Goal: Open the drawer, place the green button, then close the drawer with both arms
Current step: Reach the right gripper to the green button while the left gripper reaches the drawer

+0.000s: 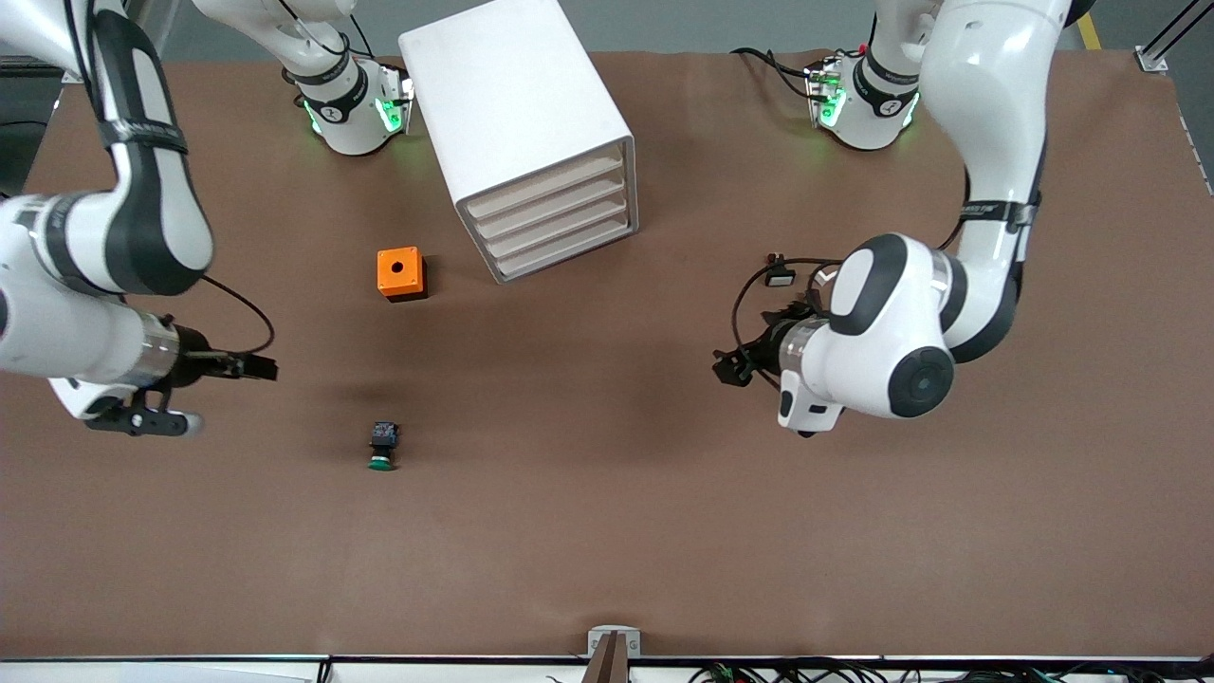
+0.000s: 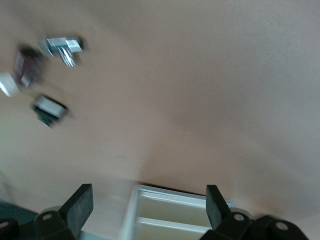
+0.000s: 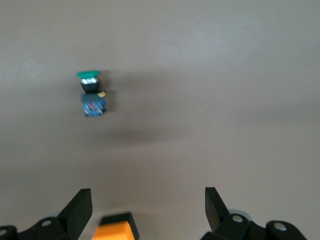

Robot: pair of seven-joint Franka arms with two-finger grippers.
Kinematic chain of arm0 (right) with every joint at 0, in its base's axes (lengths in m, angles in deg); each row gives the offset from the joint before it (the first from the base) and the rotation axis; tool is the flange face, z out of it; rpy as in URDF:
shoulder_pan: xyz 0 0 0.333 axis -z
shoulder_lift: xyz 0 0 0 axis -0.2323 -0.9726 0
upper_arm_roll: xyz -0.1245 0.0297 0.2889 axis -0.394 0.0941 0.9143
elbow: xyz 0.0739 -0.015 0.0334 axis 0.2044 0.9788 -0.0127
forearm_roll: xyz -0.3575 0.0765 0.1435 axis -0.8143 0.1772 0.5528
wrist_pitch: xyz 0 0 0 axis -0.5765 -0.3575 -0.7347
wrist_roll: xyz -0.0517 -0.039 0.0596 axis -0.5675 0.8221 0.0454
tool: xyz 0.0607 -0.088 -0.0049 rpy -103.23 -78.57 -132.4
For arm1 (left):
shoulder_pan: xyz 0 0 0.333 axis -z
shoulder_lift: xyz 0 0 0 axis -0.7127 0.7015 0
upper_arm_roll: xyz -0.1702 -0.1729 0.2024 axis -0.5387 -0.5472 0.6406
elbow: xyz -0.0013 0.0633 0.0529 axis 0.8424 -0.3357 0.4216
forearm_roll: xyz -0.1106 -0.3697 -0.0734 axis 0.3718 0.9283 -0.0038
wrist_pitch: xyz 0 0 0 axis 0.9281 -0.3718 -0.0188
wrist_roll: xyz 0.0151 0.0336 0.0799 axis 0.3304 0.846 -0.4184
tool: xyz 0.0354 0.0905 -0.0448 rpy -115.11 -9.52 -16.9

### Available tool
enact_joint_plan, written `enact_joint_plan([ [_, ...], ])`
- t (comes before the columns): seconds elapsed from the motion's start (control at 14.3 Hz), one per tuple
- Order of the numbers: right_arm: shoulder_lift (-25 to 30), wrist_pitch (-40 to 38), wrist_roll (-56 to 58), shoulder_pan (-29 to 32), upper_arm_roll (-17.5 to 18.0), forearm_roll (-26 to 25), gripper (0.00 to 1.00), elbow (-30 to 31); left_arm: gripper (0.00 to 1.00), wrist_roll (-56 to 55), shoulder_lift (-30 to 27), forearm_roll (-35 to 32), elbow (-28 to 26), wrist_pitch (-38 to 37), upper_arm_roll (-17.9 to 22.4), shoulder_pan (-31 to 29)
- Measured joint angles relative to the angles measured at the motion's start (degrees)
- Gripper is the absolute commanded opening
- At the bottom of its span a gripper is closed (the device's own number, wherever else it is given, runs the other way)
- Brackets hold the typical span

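Observation:
The button [image 1: 383, 446], with a green cap and a black body, lies on its side on the brown table, nearer the front camera than the orange box [image 1: 402, 273]. It also shows in the right wrist view [image 3: 91, 95]. The white drawer cabinet [image 1: 531, 133] stands at the back middle with all its drawer fronts [image 1: 555, 226] shut. My right gripper [image 1: 261, 367] hovers open and empty over the table at the right arm's end [image 3: 147, 210]. My left gripper [image 1: 726, 368] is open and empty over the table at the left arm's end [image 2: 147, 207], facing the cabinet [image 2: 175, 215].
The orange box with a hole also shows between my right fingers in the right wrist view [image 3: 116, 227]. A small black-and-white part [image 1: 780, 275] lies by the left arm. Several blurred small things [image 2: 49, 109] show far off in the left wrist view.

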Motion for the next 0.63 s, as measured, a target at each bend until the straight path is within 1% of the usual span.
enact_joint_plan([
  [0.28, -6.23, 10.54, -7.07, -5.04, 0.18, 0.10, 1.00, 0.49, 0.99, -20.72, 4.02, 5.36, 1.40, 5.72, -0.19, 2.75],
  [0.49, -9.97, 16.13, -9.38, -7.21, 0.22, 0.10, 1.00, 0.59, 0.99, -31.27, 6.33, 12.06, 1.54, 6.06, -0.29, 4.07],
  [0.63, -11.98, 18.69, -10.02, -7.94, 0.22, 0.10, 1.00, 0.66, 0.99, -36.15, 7.95, 14.03, 1.49, 4.71, -0.49, 4.84],
])
